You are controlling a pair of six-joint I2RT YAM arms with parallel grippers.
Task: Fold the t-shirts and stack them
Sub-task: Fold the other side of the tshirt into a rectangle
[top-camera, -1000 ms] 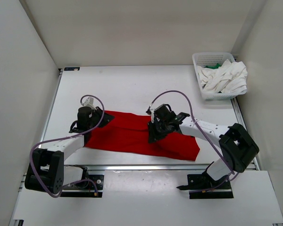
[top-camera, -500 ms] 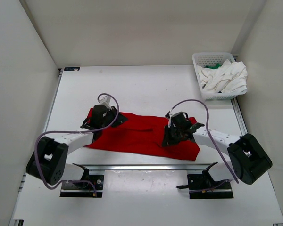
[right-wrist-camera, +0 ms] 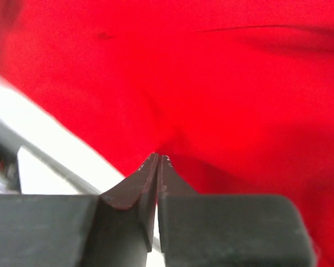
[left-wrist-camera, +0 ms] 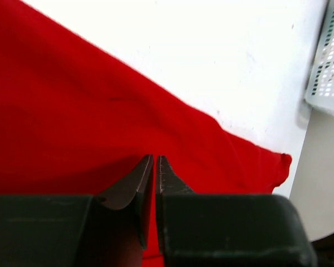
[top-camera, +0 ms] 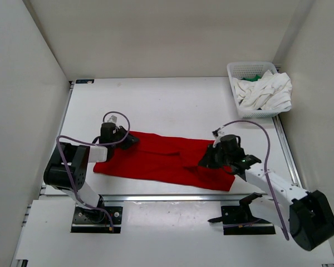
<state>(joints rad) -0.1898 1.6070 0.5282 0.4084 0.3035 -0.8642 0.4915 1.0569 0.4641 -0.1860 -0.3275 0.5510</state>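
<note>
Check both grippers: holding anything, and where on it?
Right gripper is shut over the red t-shirt near its right end, with no cloth seen in its grip. Left gripper is shut over the shirt's left end; a grip there cannot be confirmed.

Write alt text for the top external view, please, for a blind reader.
A red t-shirt lies partly folded across the near table, the left gripper and right gripper closed over it near opposite ends. A white basket at the far right holds white cloth and green cloth.

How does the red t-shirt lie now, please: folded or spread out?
Partly folded: the red t-shirt lies as a long flat strip, not a compact rectangle.
</note>
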